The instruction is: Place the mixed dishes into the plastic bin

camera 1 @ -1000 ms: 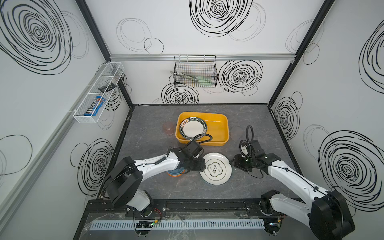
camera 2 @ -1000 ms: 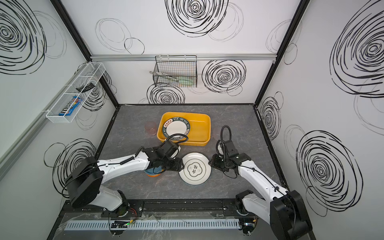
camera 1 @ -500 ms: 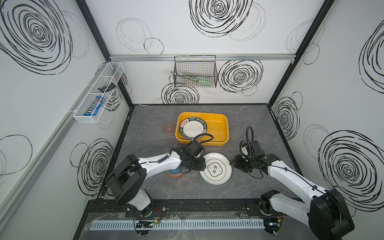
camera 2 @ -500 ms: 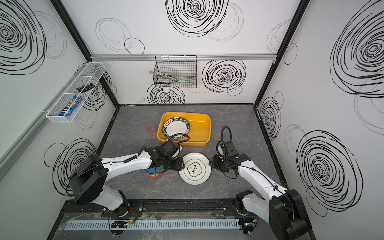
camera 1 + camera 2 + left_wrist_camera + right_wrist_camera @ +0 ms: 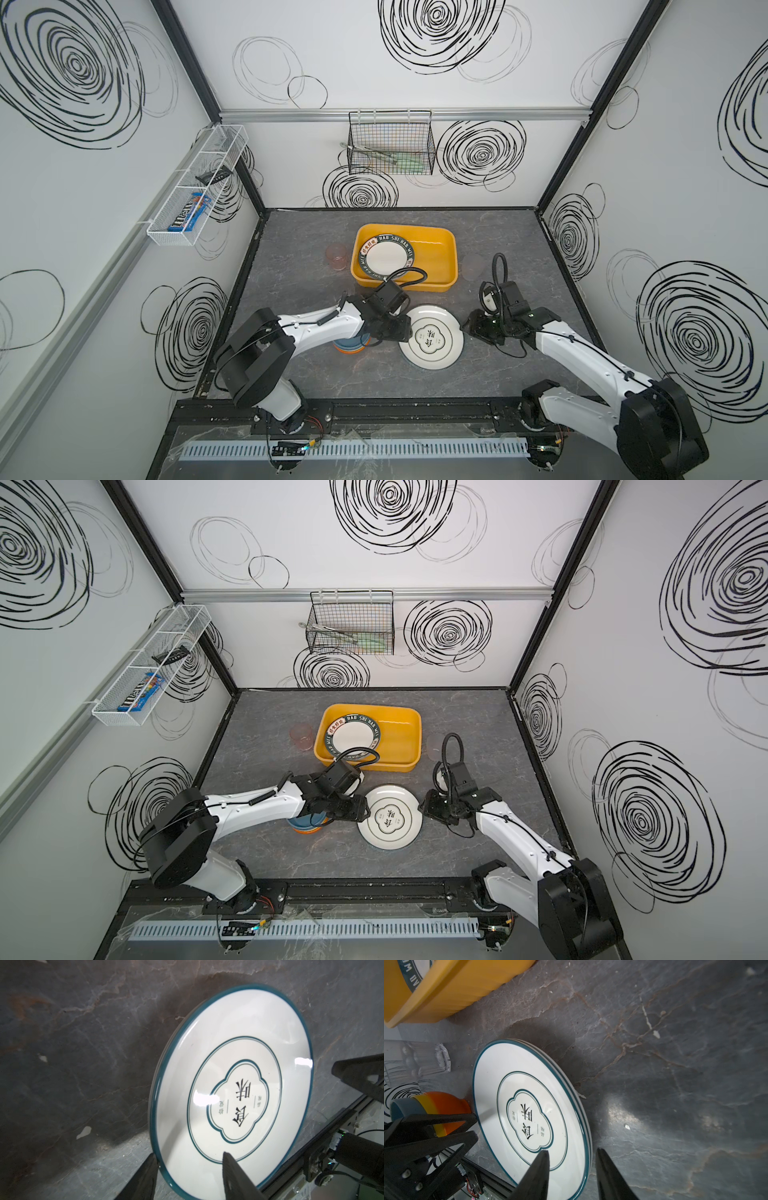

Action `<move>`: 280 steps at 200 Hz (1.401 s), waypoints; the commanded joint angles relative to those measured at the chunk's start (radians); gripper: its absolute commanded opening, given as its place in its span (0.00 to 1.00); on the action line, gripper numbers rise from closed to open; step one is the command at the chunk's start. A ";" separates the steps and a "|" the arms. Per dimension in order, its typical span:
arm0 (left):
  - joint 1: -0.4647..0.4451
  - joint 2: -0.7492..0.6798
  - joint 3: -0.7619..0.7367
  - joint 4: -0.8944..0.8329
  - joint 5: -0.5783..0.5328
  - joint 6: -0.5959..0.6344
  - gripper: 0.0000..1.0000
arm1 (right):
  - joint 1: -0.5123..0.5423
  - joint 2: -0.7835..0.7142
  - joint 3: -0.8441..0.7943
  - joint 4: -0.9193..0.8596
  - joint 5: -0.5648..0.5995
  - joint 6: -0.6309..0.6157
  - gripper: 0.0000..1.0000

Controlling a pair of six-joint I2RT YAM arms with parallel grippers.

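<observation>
1. Flat on the grey table (image 5: pixel 299 257), centre front: the front plate (image 5: pixel 432 343) (image 5: pixel 390 817), white with a thin teal rim and black characters in a lobed frame; well short of the bin; topmost of a small stack, with further rims beneath it in the right wrist view (image 5: pixel 529 1105).
2. Low at that plate's left edge: the left gripper (image 5: pixel 404 332) (image 5: pixel 190 1154); jaws apart and astride the rim, one finger (image 5: pixel 234 1176) over the white face, the other outside the edge; impossible to tell whether either presses on the plate.
3. At the opposite, right edge: the right gripper (image 5: pixel 467 330) (image 5: pixel 572 1150); jaws likewise apart, one finger (image 5: pixel 537 1176) over the face, the other out beyond the rim above bare table; nothing clamped, as far as visible.
4. Further back, at the table's centre: the yellow bin (image 5: pixel 432 257) (image 5: pixel 399 737); inside it, in the left half, the lettered plate (image 5: pixel 384 259) (image 5: pixel 353 738), white with a broad dark rim.
5. Just left of the front plate, partly under the left arm (image 5: pixel 324 328): the nested bowls (image 5: pixel 349 347) (image 5: pixel 442 1109), blue and orange; on the table, outside the bin.
6. Upright just left of the bin: the pink cup (image 5: pixel 336 257); near the bin's right side: the clear cup (image 5: pixel 473 268); both on the table.
7. On the back wall: the wire basket (image 5: pixel 390 145); on the left wall: the mesh shelf (image 5: pixel 195 187).
</observation>
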 commanded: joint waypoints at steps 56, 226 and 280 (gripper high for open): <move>-0.010 0.029 0.019 0.045 0.009 -0.005 0.53 | -0.006 -0.017 -0.015 0.002 -0.005 0.004 0.42; -0.038 0.062 0.070 0.017 -0.004 0.004 0.45 | -0.019 0.023 -0.061 0.063 -0.032 0.003 0.47; -0.041 0.080 0.073 0.017 0.004 0.006 0.45 | -0.018 0.041 -0.072 0.095 -0.051 0.010 0.48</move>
